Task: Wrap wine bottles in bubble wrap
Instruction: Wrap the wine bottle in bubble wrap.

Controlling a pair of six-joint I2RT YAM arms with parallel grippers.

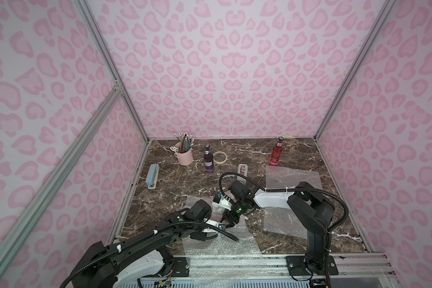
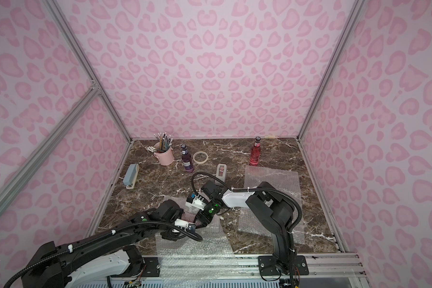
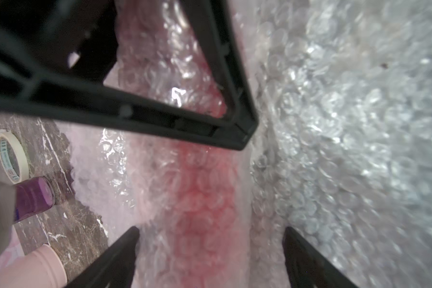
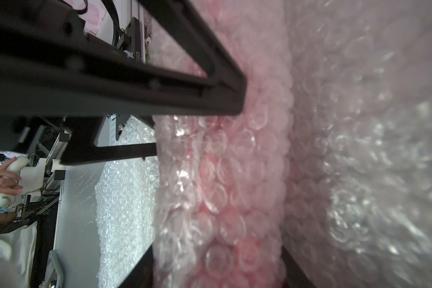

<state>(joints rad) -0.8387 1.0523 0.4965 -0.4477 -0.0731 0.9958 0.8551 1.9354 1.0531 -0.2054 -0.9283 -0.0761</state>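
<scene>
Your dark brown marble table [image 1: 172, 189] carries, along its far side, a pink cup of pencils [image 1: 184, 155], an upright purple bottle [image 1: 209, 159], a ring of tape [image 1: 220, 157] and an upright pink-red bottle [image 1: 276, 152]. A grey stapler [image 1: 152, 175] lies at the left and a tape dispenser [image 1: 242, 172] near the middle. Flat sheets of bubble wrap [image 1: 292, 178] cover the right side and near edge.

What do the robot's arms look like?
The left arm and right arm are black with white shells. A ribbed black cable runs along each, held by white ties. Small green lights glow near the wrists. The left claw and right claw are black with hollow, frame-like fingers.
</scene>
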